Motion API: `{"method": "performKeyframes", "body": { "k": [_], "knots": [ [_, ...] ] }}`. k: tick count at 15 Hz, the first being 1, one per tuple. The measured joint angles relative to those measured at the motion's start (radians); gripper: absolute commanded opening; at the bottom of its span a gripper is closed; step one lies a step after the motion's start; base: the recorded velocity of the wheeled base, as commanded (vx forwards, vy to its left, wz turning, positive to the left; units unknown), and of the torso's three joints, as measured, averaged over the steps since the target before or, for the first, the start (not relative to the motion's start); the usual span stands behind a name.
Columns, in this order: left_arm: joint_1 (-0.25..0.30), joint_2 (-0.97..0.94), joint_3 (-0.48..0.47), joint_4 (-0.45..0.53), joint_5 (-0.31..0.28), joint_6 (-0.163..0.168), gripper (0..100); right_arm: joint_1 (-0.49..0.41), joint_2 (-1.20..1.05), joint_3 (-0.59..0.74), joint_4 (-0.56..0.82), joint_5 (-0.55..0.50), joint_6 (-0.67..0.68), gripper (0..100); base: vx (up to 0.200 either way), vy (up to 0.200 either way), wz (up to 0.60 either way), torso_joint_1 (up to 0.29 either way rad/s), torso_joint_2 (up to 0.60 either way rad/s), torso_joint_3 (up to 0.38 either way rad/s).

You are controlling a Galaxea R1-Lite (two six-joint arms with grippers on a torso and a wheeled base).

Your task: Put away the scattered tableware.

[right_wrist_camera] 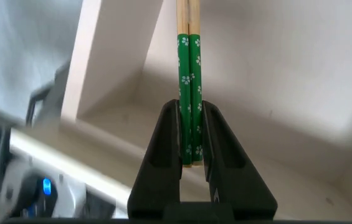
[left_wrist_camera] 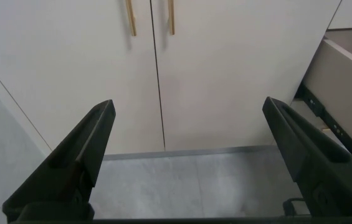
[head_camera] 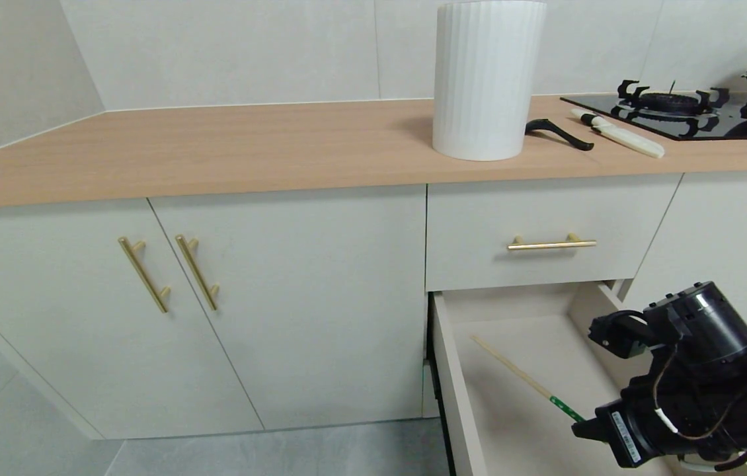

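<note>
**R gripper holds the chopsticks over the open drawer: go low, level, then release**

Closest to me is the R gripper. Its fingers are pinched tight on the green-patterned end of the chopsticks, the two sticks side by side betw. them. The bare wood ends point away into the drawer. In the head view the pair slants across the drawer, far tips toward the back-left corner and low over the drawer bottom. I can't tell if the tips touch it. This is the lower drawer, pulled out under the shut drawer w/ the gold handle.

My read: this is the placing step, nearly done. To do it well I'd:
- Bring the wrist down so the sticks lie nearly flat before opening. Otherwise the held end drops and they may bounce or roll apart.
- Watch the drawer's right wall. The gripper body looks close to it, so there's little room to swing.
- Open just enough to free both sticks.
- Lift straight up so a finger doesn't drag one back out.

L gripper is spread wide w/ nothing in it, facing the cupboard doors, well apart from the chopsticks.

Probably next: a black-handled utensil and a white knife lie on the countertop. They sit beside the tall white ribbed container, near the hob.
</note>
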Motion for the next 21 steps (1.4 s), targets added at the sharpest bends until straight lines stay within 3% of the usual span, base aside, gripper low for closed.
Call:
{"method": "performKeyframes", "body": {
  "k": [7,10,15,21],
  "knots": [
    [-0.001,0.0,0.0,0.0,0.0,0.0,100,0.015,0.243,-0.073,-0.1,-0.133,0.236,0,0.0,0.0,0.0,0.0,0.0,0.0],
    [-0.001,0.0,0.0,0.0,0.0,0.0,100,0.018,0.367,-0.1,-0.158,-0.156,0.251,0,0.0,0.0,0.0,0.0,0.0,0.0],
    [-0.001,0.0,0.0,0.0,0.0,0.0,100,0.02,0.586,-0.101,-0.398,-0.238,0.252,0,0.0,0.0,0.0,0.0,0.0,0.0],
    [-0.001,0.0,0.0,0.0,0.0,0.0,100,0.019,0.696,-0.105,-0.446,-0.291,0.248,0,0.0,0.0,0.0,0.0,0.0,0.0]
  ]
}}
